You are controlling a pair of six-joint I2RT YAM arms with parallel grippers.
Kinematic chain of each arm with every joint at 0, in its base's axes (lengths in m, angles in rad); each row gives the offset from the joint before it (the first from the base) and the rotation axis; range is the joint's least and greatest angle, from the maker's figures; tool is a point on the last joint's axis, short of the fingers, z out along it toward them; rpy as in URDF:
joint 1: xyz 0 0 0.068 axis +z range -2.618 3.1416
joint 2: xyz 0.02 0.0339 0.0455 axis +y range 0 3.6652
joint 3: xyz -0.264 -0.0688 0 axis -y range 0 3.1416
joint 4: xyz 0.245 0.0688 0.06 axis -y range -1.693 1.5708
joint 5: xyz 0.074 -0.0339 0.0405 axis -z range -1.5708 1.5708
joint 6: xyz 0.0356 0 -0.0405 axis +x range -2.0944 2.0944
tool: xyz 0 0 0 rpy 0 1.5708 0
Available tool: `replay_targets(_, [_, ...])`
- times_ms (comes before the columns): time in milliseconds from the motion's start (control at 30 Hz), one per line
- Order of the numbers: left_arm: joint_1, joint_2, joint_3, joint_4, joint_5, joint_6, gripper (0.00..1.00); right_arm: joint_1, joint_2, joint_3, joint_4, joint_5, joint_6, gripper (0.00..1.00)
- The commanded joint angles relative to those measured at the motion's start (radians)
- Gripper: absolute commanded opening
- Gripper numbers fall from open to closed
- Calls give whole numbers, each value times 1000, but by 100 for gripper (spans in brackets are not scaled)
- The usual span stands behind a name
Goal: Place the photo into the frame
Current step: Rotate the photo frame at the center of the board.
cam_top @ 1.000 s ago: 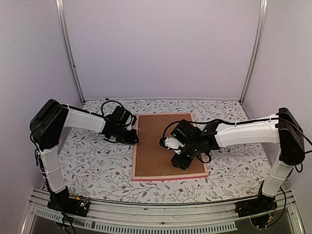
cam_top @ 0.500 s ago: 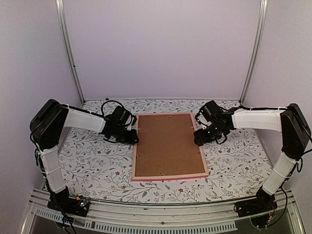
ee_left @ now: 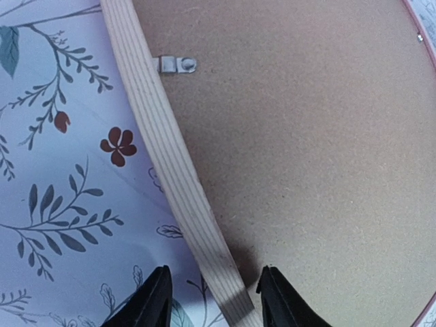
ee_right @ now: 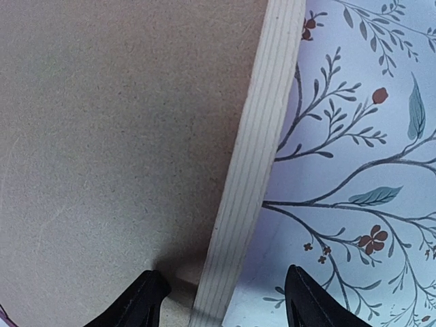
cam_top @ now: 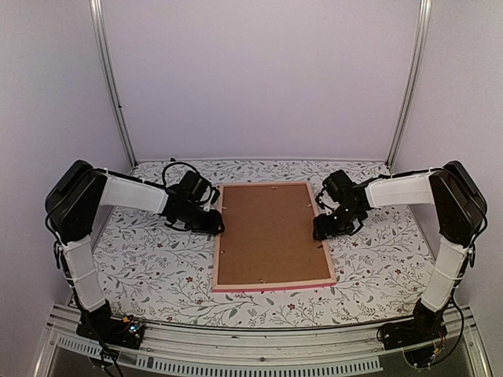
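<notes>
The frame [cam_top: 272, 287] lies face down in the middle of the table, pink at its edges. A brown backing board [cam_top: 271, 232] fills it, and the photo is hidden. My left gripper [cam_top: 217, 225] is at the frame's left rail [ee_left: 163, 143]. It stands open [ee_left: 213, 286] with one finger over the cloth and one over the board [ee_left: 306, 157], and neither touches the rail. My right gripper [cam_top: 321, 229] is at the right rail [ee_right: 262, 136]. It is also open [ee_right: 223, 286] and straddles that rail with gaps on both sides.
A small metal clip [ee_left: 177, 65] sits on the board beside the left rail. The table has a floral cloth [cam_top: 157, 259] and is enclosed by plain walls and two metal posts [cam_top: 114, 86] at the back corners.
My right arm left the middle of the backing board and swung out to the frame's right rail, then dropped a little along it. The left arm stayed at the left rail.
</notes>
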Motion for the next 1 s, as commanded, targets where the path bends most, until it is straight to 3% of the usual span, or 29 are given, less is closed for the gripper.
replay_targets(0, [9,-45,-9,-3,-13,4,51,-20,43,3,33,-44,-10,61])
replay_targets(200, [16,-78,-6,16,-24,3,64,-47,56,-5,59,-84,-55,42])
replay_targets(467, [71,-81,-24,91,77,17,68,-49,65,-8,82,-146,-167,23])
replay_targets(700, [140,-88,-13,135,136,91,71,-49,55,16,93,-225,-285,19])
replay_targets(967, [188,-37,71,137,146,157,85,-49,126,114,52,-328,-393,19])
